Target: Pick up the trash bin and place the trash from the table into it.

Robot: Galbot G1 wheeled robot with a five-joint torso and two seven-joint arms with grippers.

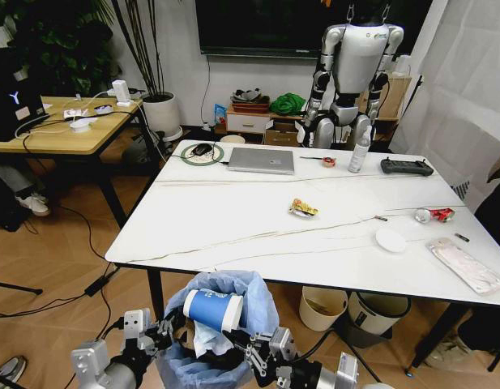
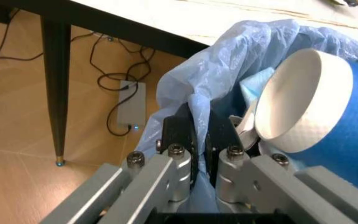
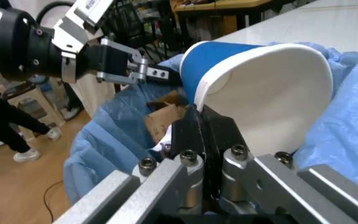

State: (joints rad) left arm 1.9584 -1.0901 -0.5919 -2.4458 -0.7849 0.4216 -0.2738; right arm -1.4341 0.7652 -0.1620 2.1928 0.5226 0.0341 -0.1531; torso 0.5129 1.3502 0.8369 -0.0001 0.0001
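The bin [image 1: 221, 336], lined with a puffy light-blue bag [image 2: 229, 65], hangs between the two grippers just in front of the near edge of the table [image 1: 233, 219]. The left gripper [image 1: 164, 332] pinches the bag-covered rim on the robot's left, its fingers [image 2: 177, 133] closed on the plastic. The right gripper [image 1: 258, 350] is on the opposite side, and its closed fingers [image 3: 188, 133] press against the lip of the blue cup [image 3: 260, 88]. That cup lies on its side across the top of the bin, its white inside facing the right wrist camera. Torn cardboard [image 3: 163, 114] sits lower inside the bag, with pale crumpled paper [image 1: 209, 336] under the cup.

On the table, well apart from the bin, lie a yellow wrapper [image 1: 303, 208] near the middle, a white lid [image 1: 391, 240] toward the right, a crushed red-silver can [image 1: 434, 215] beyond it, and a clear packet [image 1: 467, 265] near the right edge. A laptop [image 1: 261, 160] rests at the far side. Below the table's right part stand a cream bin [image 1: 322, 306] and a white-and-grey bin [image 1: 382, 312].
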